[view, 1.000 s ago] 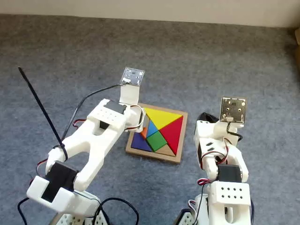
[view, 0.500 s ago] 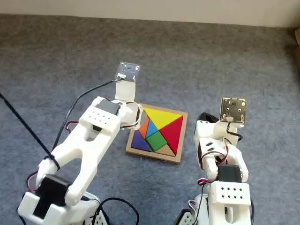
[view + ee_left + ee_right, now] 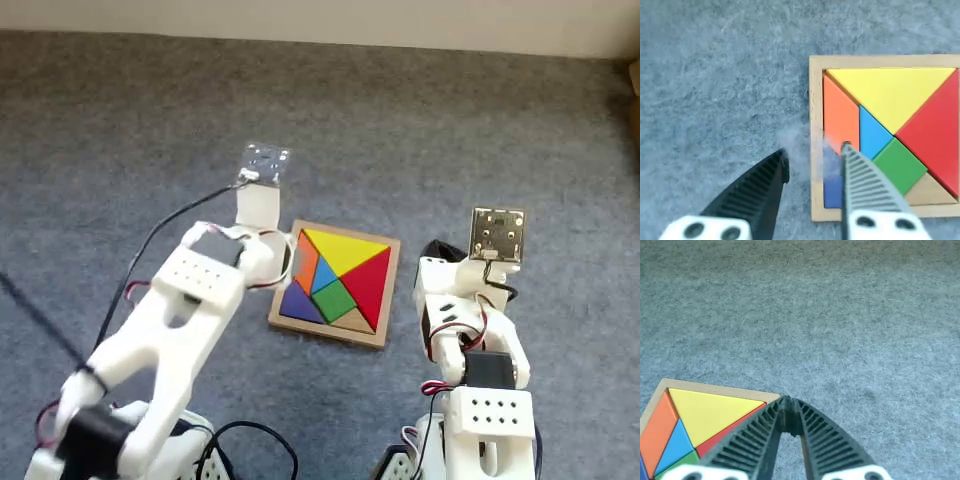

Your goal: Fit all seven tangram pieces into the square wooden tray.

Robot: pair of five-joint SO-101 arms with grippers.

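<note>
While square wooden tray [image 3: 393,292] lies on grey carpet [image 3: 450,120] between arms, we count seven pieces inside: yellow triangle [image 3: 345,252] far, red triangle [image 3: 372,280] right, orange piece [image 3: 305,268] left, blue triangle [image 3: 325,275] and green square [image 3: 338,298] central, dark blue piece [image 3: 298,303] near-left, plain wood triangle [image 3: 355,320] near. We note left gripper [image 3: 814,151] spread, empty, straddling tray's left rim. We see right gripper [image 3: 790,410] pressed together, empty, beside tray's far right corner.

No readable text, number, label or sign. Wooden tray [image 3: 815,100] unmarked, tangram pieces [image 3: 890,90] plain colours, grey carpet [image 3: 150,100] bare.
</note>
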